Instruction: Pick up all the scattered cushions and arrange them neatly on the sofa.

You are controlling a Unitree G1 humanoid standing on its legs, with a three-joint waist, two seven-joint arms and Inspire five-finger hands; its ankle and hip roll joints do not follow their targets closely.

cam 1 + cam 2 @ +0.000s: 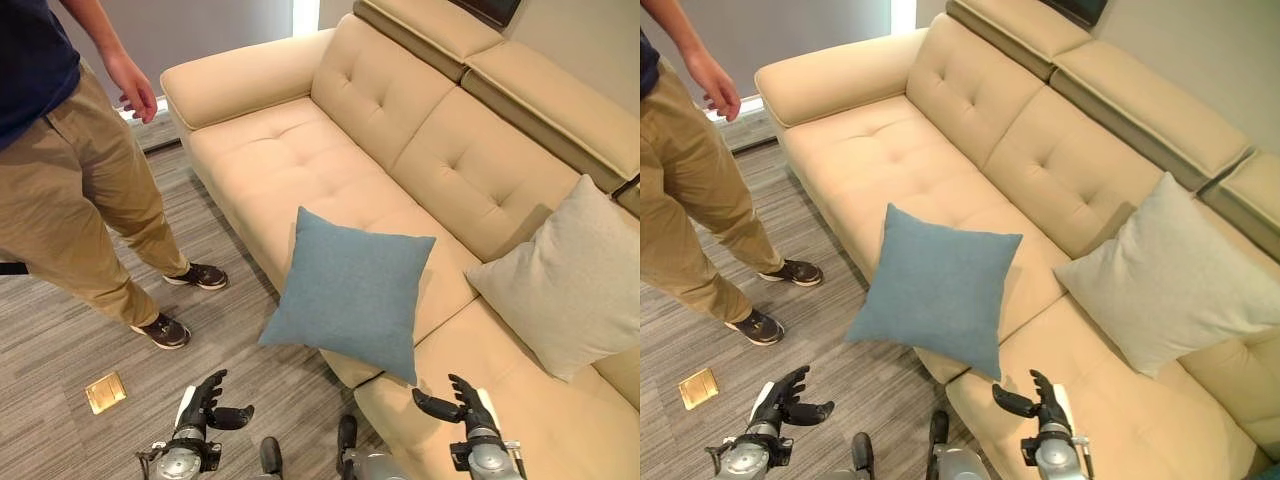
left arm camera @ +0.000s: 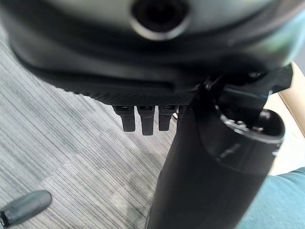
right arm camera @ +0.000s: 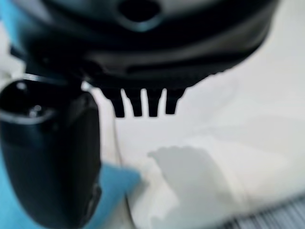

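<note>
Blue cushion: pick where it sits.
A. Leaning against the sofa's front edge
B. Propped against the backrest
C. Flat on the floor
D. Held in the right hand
A: the blue cushion leans on the sofa seat's front edge; both hands are empty.

Soft, even indoor light fills the room. A bright strip glows beyond the far end of the sofa [image 1: 330, 190], well away from both hands. Shadows are faint: a soft one under the blue cushion [image 1: 350, 290], and in the right wrist view a grey shadow on the pale seat just past the right hand [image 3: 143, 102], which is blurred. The left hand [image 2: 143, 119] is sharper.
</note>
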